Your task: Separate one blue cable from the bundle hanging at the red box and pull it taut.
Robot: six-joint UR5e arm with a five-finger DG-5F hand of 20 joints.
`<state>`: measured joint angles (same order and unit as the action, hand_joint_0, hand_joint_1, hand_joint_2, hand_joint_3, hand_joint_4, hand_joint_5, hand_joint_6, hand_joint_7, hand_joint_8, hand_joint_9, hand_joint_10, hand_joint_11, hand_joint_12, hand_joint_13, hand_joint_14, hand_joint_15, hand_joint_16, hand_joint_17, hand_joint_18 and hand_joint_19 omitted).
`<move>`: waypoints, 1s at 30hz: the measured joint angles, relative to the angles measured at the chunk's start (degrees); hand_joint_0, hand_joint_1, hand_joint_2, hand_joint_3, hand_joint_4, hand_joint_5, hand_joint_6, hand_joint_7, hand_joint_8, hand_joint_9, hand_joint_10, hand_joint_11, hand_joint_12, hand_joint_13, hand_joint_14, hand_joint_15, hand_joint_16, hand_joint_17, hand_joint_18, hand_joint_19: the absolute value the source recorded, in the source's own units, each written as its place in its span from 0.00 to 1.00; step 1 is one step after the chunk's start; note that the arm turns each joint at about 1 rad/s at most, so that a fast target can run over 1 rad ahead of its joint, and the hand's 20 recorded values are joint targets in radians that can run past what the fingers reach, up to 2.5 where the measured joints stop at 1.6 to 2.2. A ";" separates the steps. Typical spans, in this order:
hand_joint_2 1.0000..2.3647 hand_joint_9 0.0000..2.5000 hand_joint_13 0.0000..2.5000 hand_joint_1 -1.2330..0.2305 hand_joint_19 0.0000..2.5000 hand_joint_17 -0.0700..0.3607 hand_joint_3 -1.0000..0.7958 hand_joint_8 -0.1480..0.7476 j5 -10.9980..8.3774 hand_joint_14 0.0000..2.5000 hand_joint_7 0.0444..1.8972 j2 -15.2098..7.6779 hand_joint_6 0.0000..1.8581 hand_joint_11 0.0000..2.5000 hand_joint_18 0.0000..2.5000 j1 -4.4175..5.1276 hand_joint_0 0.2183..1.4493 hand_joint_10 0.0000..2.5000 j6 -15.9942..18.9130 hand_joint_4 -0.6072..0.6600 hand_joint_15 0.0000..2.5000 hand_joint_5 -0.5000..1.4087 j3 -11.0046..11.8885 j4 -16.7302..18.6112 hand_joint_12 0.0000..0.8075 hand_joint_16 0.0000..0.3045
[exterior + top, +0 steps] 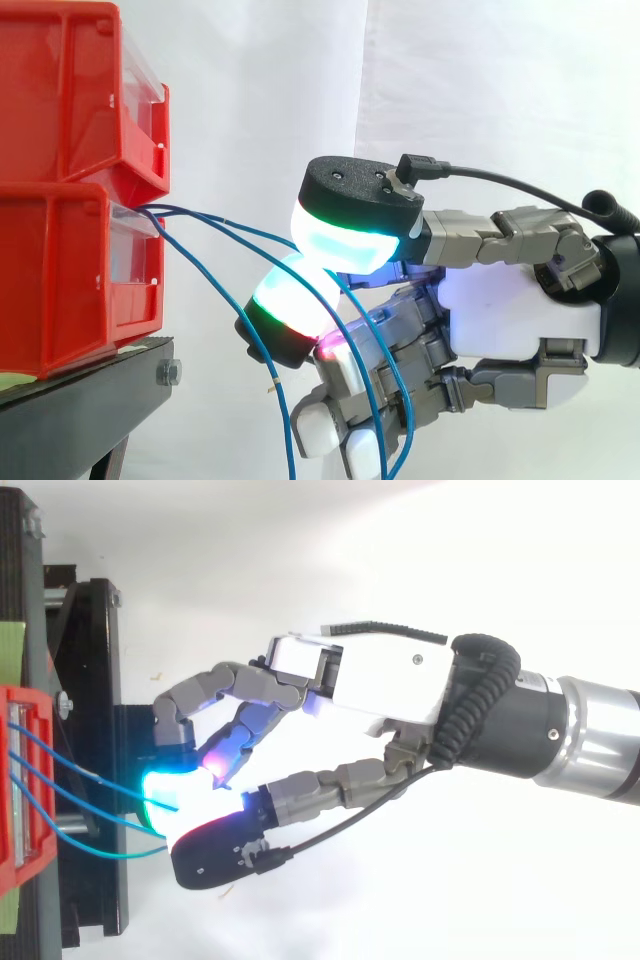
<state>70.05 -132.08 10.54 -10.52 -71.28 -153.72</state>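
Blue cables (215,225) leave the red bins (60,270) at 9 o'clock and run toward 3 o'clock to the hand (510,320). Two glowing pads (340,235) are pressed together, pinching the cables. How many are caught cannot be told. From the pads the cables hang slack toward 6 o'clock. The other fingers (330,420) are curled below. The bins sit on a black stand (90,385).

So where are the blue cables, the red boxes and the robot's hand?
blue cables (235,230), side view, stretch leaving the lower box
red boxes (60,280), side view, lower box's side wall
hand (510,310), side view, white palm
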 measured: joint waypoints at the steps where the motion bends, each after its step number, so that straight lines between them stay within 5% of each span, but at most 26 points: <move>1: 0.02 0.41 0.35 0.35 0.24 0.40 0.53 0.55 0.00 0.01 0.63 0.00 0.47 0.35 0.35 0.00 0.32 0.01 -0.01 0.51 0.22 0.18 0.00 0.00 0.48 0.15; 3: 0.02 0.37 0.34 0.34 0.22 0.38 0.52 0.54 0.00 0.01 0.63 -0.01 0.47 0.32 0.33 0.00 0.32 0.01 -0.02 0.51 0.21 0.18 0.00 0.00 0.45 0.14; 8: 0.02 0.35 0.33 0.34 0.20 0.37 0.50 0.53 0.00 0.01 0.61 -0.01 0.47 0.47 0.31 0.00 0.33 0.01 -0.03 0.52 0.23 0.17 -0.13 -0.01 0.45 0.13; 13: 0.02 0.35 0.33 0.34 0.20 0.37 0.49 0.54 -0.06 0.01 0.60 -0.01 0.47 0.51 0.30 0.09 0.34 0.01 -0.03 0.52 0.24 0.17 -0.39 -0.01 0.45 0.13; 18: 0.02 0.35 0.37 0.34 0.21 0.37 0.49 0.53 -0.03 0.01 0.59 -0.02 0.47 0.67 0.30 0.15 0.34 0.00 -0.03 0.51 0.38 0.17 -0.45 -0.01 0.45 0.13; 30: 0.02 0.35 0.41 0.34 0.21 0.37 0.47 0.56 -0.25 0.01 0.59 -0.01 0.46 0.50 0.32 0.22 0.35 0.00 0.16 0.54 0.40 0.17 -0.46 -0.06 0.44 0.13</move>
<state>69.80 -132.10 10.76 -10.35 -71.74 -153.78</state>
